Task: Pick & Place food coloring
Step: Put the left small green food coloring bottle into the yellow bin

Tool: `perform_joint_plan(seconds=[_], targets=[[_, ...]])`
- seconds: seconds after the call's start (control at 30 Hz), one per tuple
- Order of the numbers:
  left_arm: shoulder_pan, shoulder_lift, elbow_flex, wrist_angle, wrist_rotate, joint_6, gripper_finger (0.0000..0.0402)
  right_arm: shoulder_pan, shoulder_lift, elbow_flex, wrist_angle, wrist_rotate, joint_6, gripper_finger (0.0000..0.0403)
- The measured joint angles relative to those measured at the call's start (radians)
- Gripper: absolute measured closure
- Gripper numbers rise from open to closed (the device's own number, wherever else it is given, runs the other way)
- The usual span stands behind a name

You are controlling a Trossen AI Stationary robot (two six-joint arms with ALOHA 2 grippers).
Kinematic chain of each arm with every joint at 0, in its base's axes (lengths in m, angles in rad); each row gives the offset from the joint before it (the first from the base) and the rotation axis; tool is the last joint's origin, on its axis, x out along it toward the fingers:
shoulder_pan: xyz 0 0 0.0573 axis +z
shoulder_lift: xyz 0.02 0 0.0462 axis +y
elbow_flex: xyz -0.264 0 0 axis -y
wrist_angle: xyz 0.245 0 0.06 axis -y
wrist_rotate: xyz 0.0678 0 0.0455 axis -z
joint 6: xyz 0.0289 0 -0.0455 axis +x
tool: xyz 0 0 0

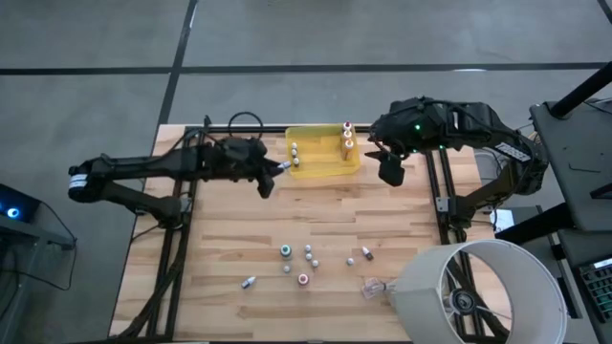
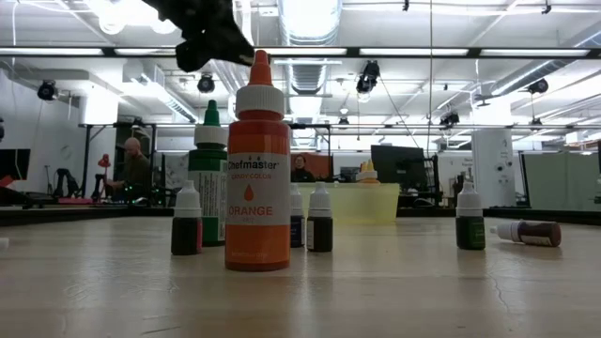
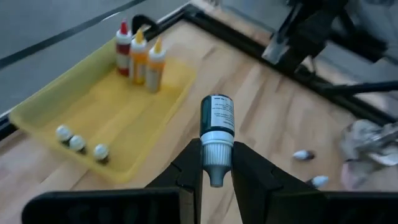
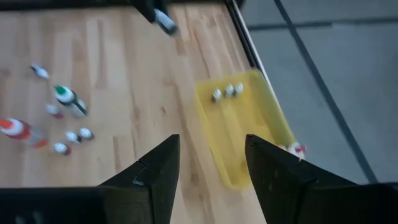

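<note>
Orange-capped orange bottle (image 2: 257, 164) stands nearest the low camera among loose small bottles (image 1: 308, 254) on the wooden desk (image 1: 220, 239). Left claw (image 3: 216, 163) is pinched on a small dark white-capped food coloring bottle (image 3: 217, 134), raised just left of the translucent yellow tray (image 1: 325, 169) at the far edge. Right claw (image 4: 210, 163) hangs partly open, holding nothing, just right of the tray, which holds three tiny bottles (image 3: 78, 143) and three taller ones (image 3: 140, 56).

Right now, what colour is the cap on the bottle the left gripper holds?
White, on a dark bottle in the left gripper; left wrist view shows it best.
</note>
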Motion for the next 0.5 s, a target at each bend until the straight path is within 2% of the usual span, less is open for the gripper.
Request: perform_joint_plan(seconds=[0.1,0.23,0.5], targets=[[0.024,0.000,0.014,0.002,0.038,0.002,0.0358,0.000,0.000,0.000,0.064,-0.052,-0.024,0.0229],[0.055,0.000,0.035,-0.007,0.082,-0.004,0.0358,0.000,0.004,0.000,0.133,-0.069,-0.024,0.0229],[0.142,0.000,0.051,-0.032,0.209,0.018,0.0358,0.000,0.008,0.000,0.197,-0.069,0.111,0.0229]])
